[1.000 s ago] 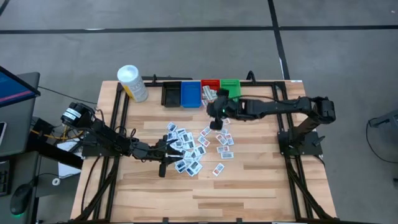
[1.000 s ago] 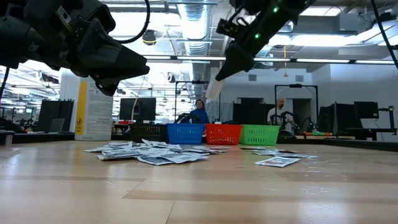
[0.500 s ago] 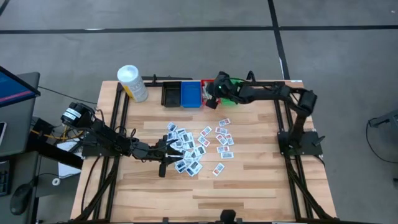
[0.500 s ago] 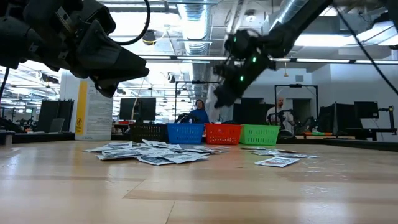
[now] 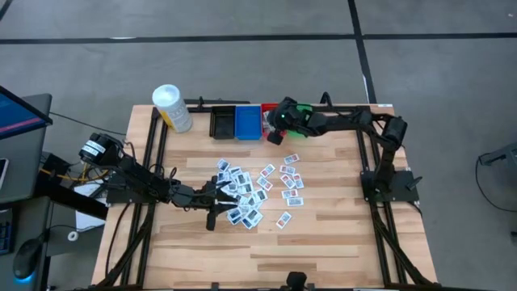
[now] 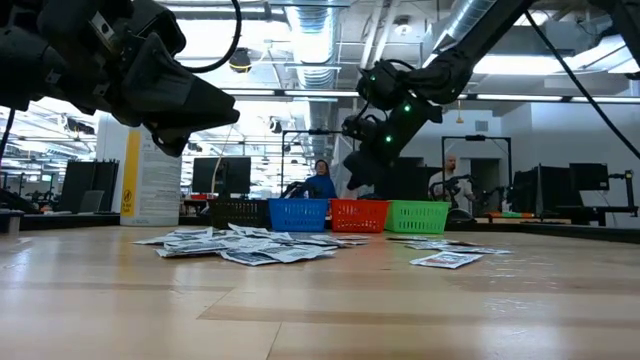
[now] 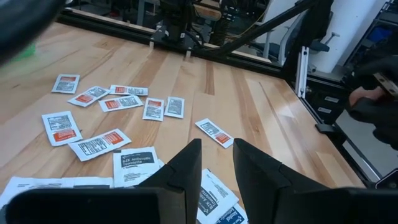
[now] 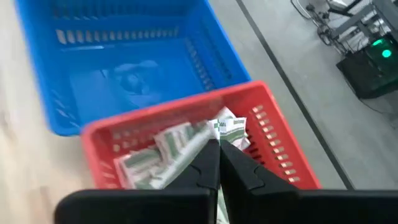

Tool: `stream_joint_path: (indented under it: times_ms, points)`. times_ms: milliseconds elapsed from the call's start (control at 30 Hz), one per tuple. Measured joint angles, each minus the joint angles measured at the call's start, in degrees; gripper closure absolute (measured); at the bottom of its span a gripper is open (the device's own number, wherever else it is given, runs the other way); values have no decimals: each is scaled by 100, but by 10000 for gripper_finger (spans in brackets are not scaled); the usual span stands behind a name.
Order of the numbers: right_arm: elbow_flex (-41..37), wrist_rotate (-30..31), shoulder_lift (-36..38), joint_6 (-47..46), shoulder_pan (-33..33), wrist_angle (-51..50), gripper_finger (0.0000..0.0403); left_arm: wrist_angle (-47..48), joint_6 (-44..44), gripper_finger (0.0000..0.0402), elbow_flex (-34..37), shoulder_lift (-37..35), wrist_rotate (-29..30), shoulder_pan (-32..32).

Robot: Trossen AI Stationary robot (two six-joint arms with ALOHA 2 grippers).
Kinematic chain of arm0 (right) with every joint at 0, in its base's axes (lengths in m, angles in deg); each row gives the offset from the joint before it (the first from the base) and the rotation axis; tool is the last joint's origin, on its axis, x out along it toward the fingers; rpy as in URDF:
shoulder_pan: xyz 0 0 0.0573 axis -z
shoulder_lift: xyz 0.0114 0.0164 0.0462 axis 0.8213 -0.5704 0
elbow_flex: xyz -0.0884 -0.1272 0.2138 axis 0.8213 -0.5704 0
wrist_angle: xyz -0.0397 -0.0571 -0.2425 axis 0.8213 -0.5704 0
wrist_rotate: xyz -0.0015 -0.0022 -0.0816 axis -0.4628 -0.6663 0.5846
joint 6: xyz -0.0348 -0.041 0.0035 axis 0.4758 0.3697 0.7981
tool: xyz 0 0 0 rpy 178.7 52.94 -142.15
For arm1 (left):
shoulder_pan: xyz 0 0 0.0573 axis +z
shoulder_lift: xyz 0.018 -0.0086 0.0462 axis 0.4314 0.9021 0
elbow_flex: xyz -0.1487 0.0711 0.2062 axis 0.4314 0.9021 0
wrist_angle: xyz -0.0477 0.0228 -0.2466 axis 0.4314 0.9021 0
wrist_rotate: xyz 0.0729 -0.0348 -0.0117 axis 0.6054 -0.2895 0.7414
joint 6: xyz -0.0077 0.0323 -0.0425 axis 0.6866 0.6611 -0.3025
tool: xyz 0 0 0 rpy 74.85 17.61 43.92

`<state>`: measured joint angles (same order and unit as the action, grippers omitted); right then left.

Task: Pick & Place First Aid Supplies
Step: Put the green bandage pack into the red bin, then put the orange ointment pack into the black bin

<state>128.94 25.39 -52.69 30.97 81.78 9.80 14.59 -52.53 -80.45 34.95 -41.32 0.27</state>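
Several first aid supplies [image 5: 254, 190], small flat packets, lie scattered on the wooden table's middle. My right gripper [image 5: 275, 136] hangs over the red bin [image 5: 273, 108] at the far edge, shut on a pale green-grey packet [image 8: 198, 146]. More such packets [image 8: 158, 155] lie inside the red bin [image 8: 273, 134]. My left gripper [image 5: 222, 194] hovers just above the left side of the pile, its fingers [image 7: 186, 168] a little apart with nothing between them. My right gripper pinches a pale green-grey packet [image 8: 198, 146] between its two fingertips, slanting down from the table's right side. The packet is lifted clear above the red bin. The fingers hide which part of it they hold.
Black [image 5: 221, 121], blue [image 5: 247, 121], red and green [image 5: 300, 109] bins stand in a row at the far edge. A white cylinder with a white cap [image 5: 171, 107] stands at the far left. The near half of the table holds bare wood.
My right gripper has carried its packet from above the scattered packets toward the table's far edge and down, and now hangs over the red bin. It has stayed shut.
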Motion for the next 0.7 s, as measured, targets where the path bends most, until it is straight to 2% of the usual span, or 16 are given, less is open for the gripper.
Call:
stream_joint_path:
  times_ms: [100, 433, 700]
  points:
    - [0, 0, 0, 18, -68, -17, 383, 0, -1, 309, 0, 0, -2, -1]
    - [0, 4, 0, 125, -260, -228, 283, 2, -14, 309, 0, 0, -2, -5]
    - [-2, 45, 57, 180, -366, -722, 262, 20, -16, 309, 0, 0, -2, -5]
